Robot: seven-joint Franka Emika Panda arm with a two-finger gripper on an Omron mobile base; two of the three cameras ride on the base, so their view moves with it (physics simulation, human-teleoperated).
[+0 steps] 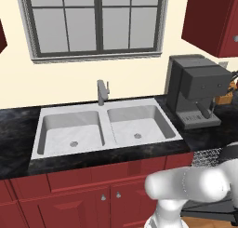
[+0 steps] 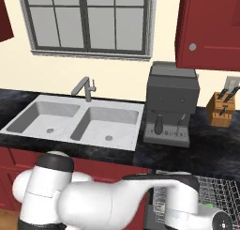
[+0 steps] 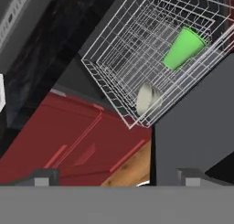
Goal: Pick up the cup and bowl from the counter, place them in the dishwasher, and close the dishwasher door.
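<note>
The two dark fingertips [image 3: 45,176] rise at the bottom corners of the hand view, spread as wide apart as they go, with nothing between them; the gripper [image 3: 119,179] is empty. Directly past them lies the flat grey dishwasher door [image 3: 192,136], dropped open, its broad face filling the space just above the right-hand fingertip, while a strip of wooden floor [image 3: 132,166] and the dark red cabinet front [image 3: 77,141] sit beyond the left one. Farther out, toward the top of that view, is the silver wire rack [image 3: 137,45], pulled out of the dishwasher, and both pieces are already in it: the green cup [image 3: 183,48] lies on its side with its long axis slanting across the wires, and the pale bowl [image 3: 148,98] rests tipped near the rack's nearer corner. So, judging by this, only the closing remains (rack pushed in first, probably). The hand hovers over the door's free edge, so the door lies just ahead of the fingers, rack beyond it. In the right base view the rack sits below the black counter [image 2: 211,144], right of the sink [image 2: 70,118].
</note>
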